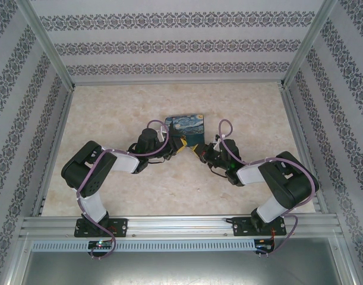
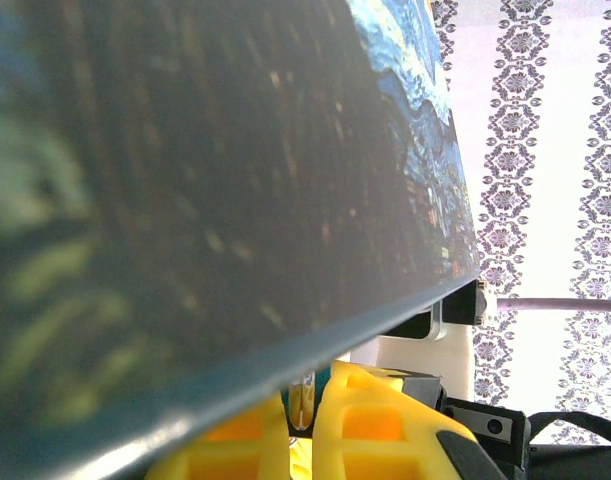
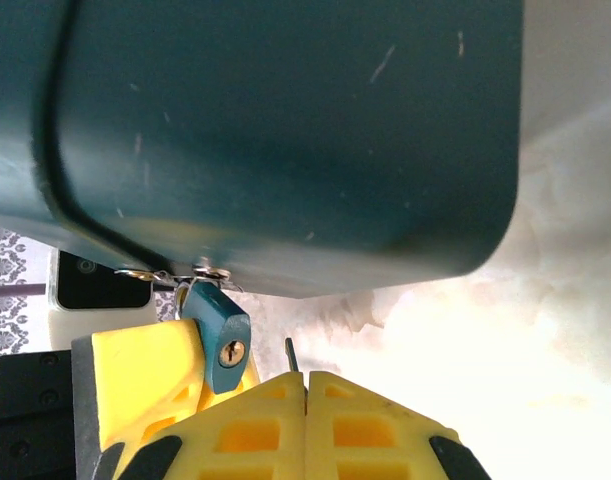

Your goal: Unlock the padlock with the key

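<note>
A small teal padlock (image 3: 217, 338) hangs from the hasp on the front of a blue-and-yellow painted box (image 1: 184, 125), its brass keyhole facing my right wrist camera. My left gripper (image 2: 303, 412) is shut on the padlock (image 2: 311, 398), with its yellow fingers (image 3: 145, 368) pressed against the lock's body. My right gripper (image 3: 306, 378) is shut on the key (image 3: 291, 353). The thin dark blade pokes up from between the fingertips, a short way right of the keyhole and apart from it. Both grippers meet just in front of the box (image 1: 190, 148).
The box's painted lid looms close in the left wrist view, its dark teal front in the right. The box stands mid-table on a pale marbled top (image 1: 252, 113), inside patterned walls with metal rails (image 1: 181, 225) along the near edge. Bare table lies on every side of the box.
</note>
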You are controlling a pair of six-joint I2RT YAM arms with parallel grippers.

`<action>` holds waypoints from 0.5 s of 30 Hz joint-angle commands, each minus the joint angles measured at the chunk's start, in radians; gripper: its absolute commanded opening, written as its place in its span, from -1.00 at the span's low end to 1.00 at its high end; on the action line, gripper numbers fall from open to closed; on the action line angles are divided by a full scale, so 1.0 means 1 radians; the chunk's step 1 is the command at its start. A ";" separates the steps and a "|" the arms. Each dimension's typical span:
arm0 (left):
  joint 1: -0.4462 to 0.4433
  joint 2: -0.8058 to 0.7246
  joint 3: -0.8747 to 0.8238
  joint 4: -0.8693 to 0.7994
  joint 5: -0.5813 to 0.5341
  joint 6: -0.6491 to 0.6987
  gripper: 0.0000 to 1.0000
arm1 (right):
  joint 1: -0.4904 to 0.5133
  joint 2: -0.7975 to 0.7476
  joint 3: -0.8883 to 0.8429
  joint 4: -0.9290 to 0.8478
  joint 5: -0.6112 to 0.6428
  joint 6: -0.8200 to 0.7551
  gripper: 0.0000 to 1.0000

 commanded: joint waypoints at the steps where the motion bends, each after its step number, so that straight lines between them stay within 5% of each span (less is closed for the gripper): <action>1: 0.005 0.010 0.027 0.037 0.019 0.019 -1.00 | -0.010 -0.025 -0.006 0.011 -0.008 -0.018 -1.00; 15: 0.006 0.012 0.028 0.036 0.016 0.019 -1.00 | -0.004 -0.038 0.028 0.001 -0.016 -0.014 -1.00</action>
